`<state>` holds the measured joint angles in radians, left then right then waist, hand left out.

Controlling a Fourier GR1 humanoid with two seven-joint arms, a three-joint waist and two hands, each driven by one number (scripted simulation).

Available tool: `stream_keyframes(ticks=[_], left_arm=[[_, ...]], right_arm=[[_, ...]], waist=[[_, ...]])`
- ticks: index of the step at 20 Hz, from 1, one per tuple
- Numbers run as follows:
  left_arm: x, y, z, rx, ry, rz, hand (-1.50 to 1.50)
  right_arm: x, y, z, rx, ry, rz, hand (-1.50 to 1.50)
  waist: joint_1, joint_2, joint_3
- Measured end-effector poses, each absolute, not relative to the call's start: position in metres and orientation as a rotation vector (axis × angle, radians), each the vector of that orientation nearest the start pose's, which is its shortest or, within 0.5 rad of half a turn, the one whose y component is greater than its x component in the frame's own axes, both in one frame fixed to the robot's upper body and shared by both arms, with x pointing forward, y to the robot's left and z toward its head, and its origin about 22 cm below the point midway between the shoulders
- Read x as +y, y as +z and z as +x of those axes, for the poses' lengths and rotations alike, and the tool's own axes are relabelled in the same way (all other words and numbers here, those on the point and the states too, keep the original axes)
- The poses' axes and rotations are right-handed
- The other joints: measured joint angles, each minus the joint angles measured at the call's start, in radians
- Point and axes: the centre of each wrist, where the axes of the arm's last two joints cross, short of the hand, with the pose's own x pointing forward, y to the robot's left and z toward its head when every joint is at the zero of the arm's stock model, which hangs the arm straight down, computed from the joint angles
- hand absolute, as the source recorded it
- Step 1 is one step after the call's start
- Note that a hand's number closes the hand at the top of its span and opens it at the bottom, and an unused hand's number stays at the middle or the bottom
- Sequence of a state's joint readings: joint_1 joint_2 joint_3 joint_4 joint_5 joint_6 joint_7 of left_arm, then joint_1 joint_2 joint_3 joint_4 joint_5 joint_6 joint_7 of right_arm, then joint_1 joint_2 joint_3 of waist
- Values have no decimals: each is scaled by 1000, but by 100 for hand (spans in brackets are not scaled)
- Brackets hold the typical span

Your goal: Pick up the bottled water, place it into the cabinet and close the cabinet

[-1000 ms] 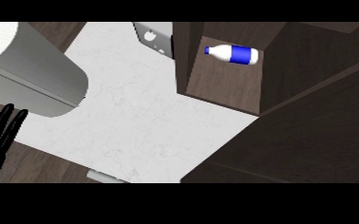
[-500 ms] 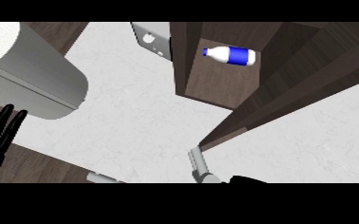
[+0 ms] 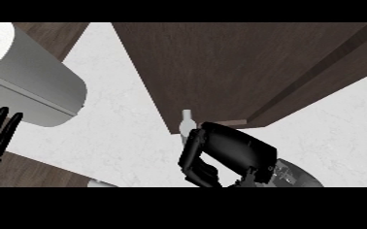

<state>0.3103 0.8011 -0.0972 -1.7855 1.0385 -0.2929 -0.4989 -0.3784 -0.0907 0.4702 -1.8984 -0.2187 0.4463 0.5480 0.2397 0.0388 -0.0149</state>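
Note:
The dark wooden cabinet door (image 3: 229, 73) now covers the cabinet's opening, so the bottled water is hidden from view. A small pale handle (image 3: 186, 121) sticks out at the door's lower edge. My right hand (image 3: 229, 151) is just below that edge, right beside the handle, with its fingers relaxed and holding nothing. At the view's left edge my left hand (image 3: 8, 128) rests open with its fingers pointing up.
A large rounded grey-white object (image 3: 36, 87) fills the left side. The white marble counter (image 3: 122, 136) runs between it and the cabinet. A dark wooden surface (image 3: 36, 172) lies at the lower left.
The cabinet door has swung across the opening and now hides the bottle. My right hand has come up from the lower edge to the door's handle. The left hand has not moved.

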Motion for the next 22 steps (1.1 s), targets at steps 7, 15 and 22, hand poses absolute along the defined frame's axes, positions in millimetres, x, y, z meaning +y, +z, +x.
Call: stream_keyframes(ticks=[7,15,22], left_arm=[[369,58,166,-1848,112,-525,-150],[377,54,163,-1866,128,-510,-150],[381,52,158,-1869,145,-506,-150]], right_arm=[[-65,171,298,-1495,939,470,150],[-39,186,343,-1525,715,350,150],[-27,181,350,-1504,621,364,-150]], waist=[[-22,-3,7],[-45,-8,13],[-59,-23,14]])
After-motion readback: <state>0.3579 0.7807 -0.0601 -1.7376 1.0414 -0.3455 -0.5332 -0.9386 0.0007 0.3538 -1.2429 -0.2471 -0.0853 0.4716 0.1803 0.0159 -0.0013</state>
